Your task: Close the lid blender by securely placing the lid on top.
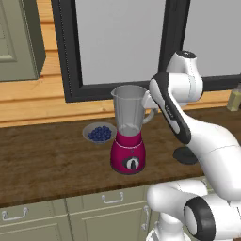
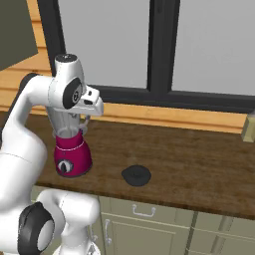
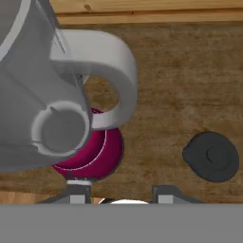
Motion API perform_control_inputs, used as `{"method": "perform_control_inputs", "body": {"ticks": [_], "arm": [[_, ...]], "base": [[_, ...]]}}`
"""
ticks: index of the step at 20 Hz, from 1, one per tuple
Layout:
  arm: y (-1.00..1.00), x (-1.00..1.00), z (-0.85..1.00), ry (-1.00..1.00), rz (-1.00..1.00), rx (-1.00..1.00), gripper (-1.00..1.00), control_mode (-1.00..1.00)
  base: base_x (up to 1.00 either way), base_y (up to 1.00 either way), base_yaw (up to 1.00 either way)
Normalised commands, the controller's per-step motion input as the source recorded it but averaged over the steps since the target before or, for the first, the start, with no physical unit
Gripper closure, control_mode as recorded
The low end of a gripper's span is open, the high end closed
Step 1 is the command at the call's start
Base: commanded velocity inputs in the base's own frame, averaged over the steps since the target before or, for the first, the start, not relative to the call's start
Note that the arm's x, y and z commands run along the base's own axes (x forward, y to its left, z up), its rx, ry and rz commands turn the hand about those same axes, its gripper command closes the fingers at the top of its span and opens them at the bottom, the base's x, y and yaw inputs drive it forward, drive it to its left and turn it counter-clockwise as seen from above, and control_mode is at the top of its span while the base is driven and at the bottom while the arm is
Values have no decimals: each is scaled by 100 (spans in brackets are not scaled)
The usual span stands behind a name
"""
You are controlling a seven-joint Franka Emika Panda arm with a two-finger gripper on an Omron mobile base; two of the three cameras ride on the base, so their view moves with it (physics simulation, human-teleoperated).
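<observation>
left base view: the blender (image 1: 128,136) stands mid-frame with its jar mouth uncovered; the lid (image 1: 184,155) lies on the worktop (image 1: 47,160) at right. right base view: lid lower centre, untouched. hand view: the tool (image 3: 122,195), jaws wide open and empty, looks down beside the jar. nothing done yet.

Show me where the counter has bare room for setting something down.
Bare wood lies between the blender and the lid, and right of the lid toward the counter's far end. It is crowded where the bowl of blueberries sits beside the blender.
</observation>
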Motion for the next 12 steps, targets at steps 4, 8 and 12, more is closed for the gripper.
{"method": "perform_control_inputs", "body": {"ticks": [4,8,12], "arm": [[-32,-21,-4,0,-4,0,-100,-100],[-98,-46,-17,1,-9,0,-100,-100],[-100,-65,-24,4,-13,2,-100,-100]], "base": [[0,0,0],[0,0,0],[0,0,0]]}}
